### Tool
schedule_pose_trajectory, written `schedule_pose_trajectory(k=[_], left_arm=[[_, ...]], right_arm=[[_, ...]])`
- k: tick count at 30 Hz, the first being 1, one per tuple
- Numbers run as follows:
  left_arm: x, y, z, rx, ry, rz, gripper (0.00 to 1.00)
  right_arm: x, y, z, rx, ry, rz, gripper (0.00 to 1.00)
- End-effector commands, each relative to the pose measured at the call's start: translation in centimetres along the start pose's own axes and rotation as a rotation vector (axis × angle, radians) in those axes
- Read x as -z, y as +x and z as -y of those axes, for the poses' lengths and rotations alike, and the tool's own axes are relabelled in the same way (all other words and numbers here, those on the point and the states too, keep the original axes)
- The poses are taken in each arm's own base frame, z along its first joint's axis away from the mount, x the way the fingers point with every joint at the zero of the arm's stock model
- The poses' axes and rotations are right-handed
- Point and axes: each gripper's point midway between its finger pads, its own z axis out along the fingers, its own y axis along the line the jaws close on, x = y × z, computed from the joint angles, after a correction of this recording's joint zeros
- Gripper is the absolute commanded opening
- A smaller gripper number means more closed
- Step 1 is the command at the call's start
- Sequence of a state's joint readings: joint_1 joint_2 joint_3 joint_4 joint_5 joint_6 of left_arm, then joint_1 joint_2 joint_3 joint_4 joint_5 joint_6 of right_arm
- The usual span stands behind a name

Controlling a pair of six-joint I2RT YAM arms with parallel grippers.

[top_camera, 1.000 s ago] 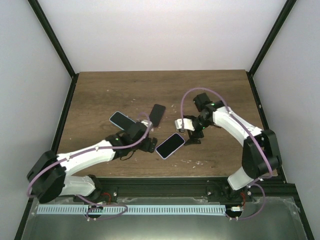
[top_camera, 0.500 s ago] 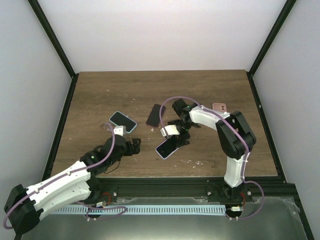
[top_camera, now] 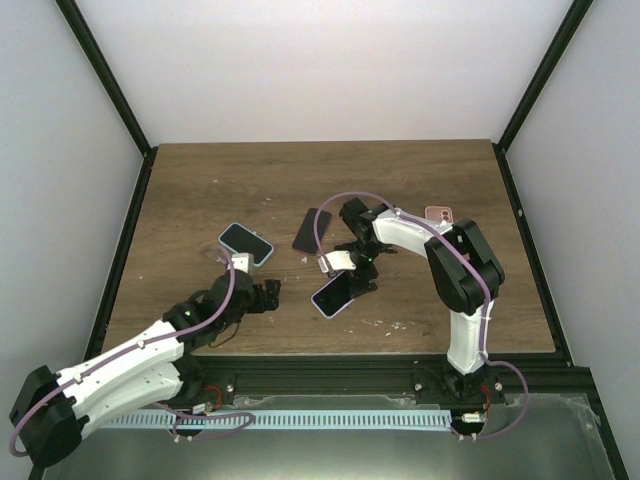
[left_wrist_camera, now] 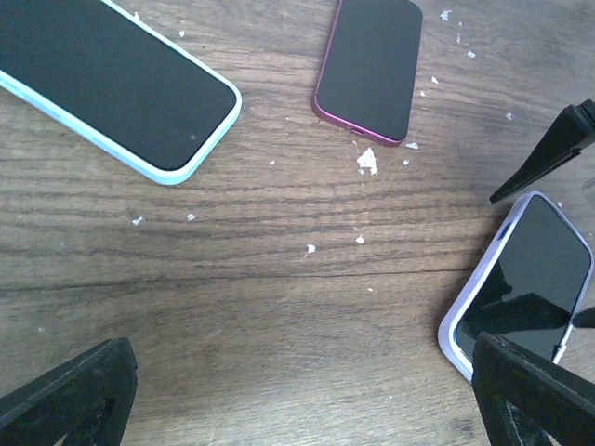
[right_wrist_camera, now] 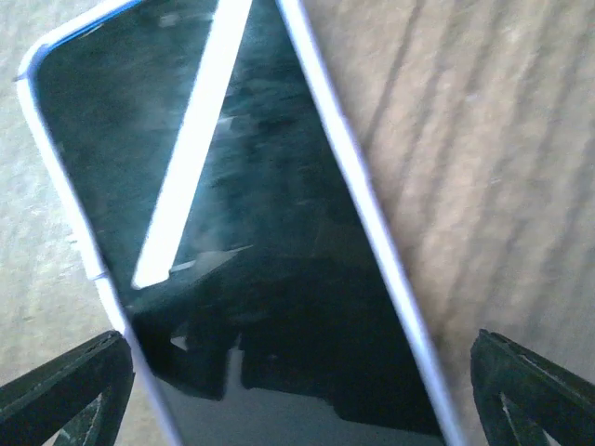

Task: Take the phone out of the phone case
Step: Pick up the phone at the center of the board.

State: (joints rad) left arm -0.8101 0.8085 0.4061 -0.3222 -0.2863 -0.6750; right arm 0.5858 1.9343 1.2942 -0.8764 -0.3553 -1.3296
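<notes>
Lavender-cased phone (top_camera: pixel 340 294) flat, screen up, centre of wood table (top_camera: pixel 200 190). We see right gripper (top_camera: pixel 354 272) low over it, fingers apart; left gripper (top_camera: pixel 268 293) just left, fingers apart, over wood.

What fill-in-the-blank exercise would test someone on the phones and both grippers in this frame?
1. The jaws of the left gripper and the right gripper both stand ____.
2. The left wrist view shows ____ phones lying screen-up on the table.
3. The lavender-cased phone lies directly under the ____ gripper.
Missing words: open; three; right.
</notes>
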Motion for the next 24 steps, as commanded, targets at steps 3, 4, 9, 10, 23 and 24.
schedule_pose_trajectory(k=[3, 4, 9, 10, 23, 24], left_arm=[[-0.1, -2.2, 2.3, -0.063, 0.055, 0.030, 1.00], [-0.2, -2.3, 2.5, -0.067, 0.060, 0.028, 1.00], [-0.9, -2.2, 3.5, -0.084, 0.080, -0.003, 1.00], [-1.0, -2.3, 3.4, -0.078, 0.074, -0.002, 1.00], [-4.5, -0.8, 4.4, 0.056, 0.066, -0.078, 1.00], [-4.8, -0.8, 4.9, 0.050, 0.077, -0.091, 1.00]], right_arm=[[-0.3, 1.0, -5.8, -0.095, -0.212, -0.043, 1.00], [-0.2, 1.0, -6.0, -0.101, -0.218, -0.044, 1.00], [-0.5, 1.6, -6.4, -0.136, -0.187, -0.062, 1.00], [-0.7, 1.7, -6.3, -0.158, -0.166, -0.066, 0.98], [-3.4, 2.3, -7.8, -0.325, 0.054, -0.087, 0.71], [-3.4, 2.3, -7.9, -0.328, 0.056, -0.085, 0.69]])
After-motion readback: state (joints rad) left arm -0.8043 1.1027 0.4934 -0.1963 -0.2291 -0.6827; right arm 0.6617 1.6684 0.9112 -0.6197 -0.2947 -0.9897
